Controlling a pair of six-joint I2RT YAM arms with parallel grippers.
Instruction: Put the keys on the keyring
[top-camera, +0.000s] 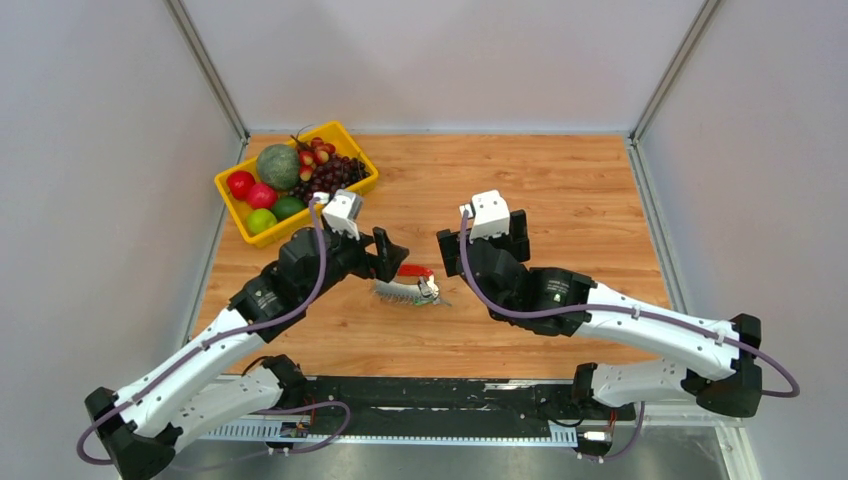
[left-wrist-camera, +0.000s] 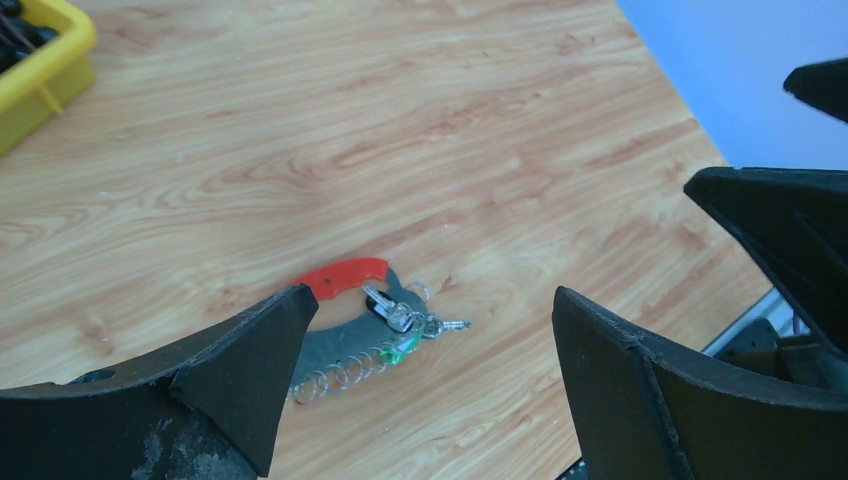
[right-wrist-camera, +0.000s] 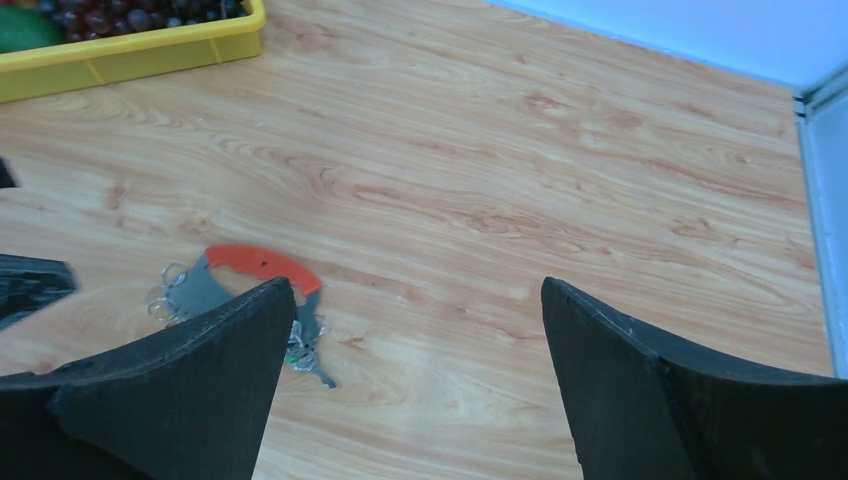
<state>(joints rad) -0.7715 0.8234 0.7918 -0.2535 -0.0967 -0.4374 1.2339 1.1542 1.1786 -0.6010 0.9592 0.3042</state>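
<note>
Approach stage, by the look of the layout, with nothing lifted yet. Keyring (top-camera: 408, 288) flat on the desk (top-camera: 560, 180): a grey toothed fan with a red tag (left-wrist-camera: 340, 275) along one edge and a wire coil (left-wrist-camera: 340, 375) along the other. Key (left-wrist-camera: 385, 305) tiny, silver with a dark head, touching the keyring next to its green bit (left-wrist-camera: 402, 345); not clear whether already threaded or merely resting there. Left claw (top-camera: 392, 258) just left of the keyring, spread wide and gripping nothing. Right claw (right-wrist-camera: 415, 290) just right of the keyring, likewise spread wide and empty, aimed past it at bare wood. Yellow fruit tray (top-camera: 232, 208) well beyond the keyring, off to its far left. Probable next move: lowering one claw to pinch the keyring's grey fan, then closing the other on the key's dark head. Fine aim called for, the key being far smaller than either claw and lying flat against the wood; some risk of shoving the whole bunch aside instead of catching it.
</note>
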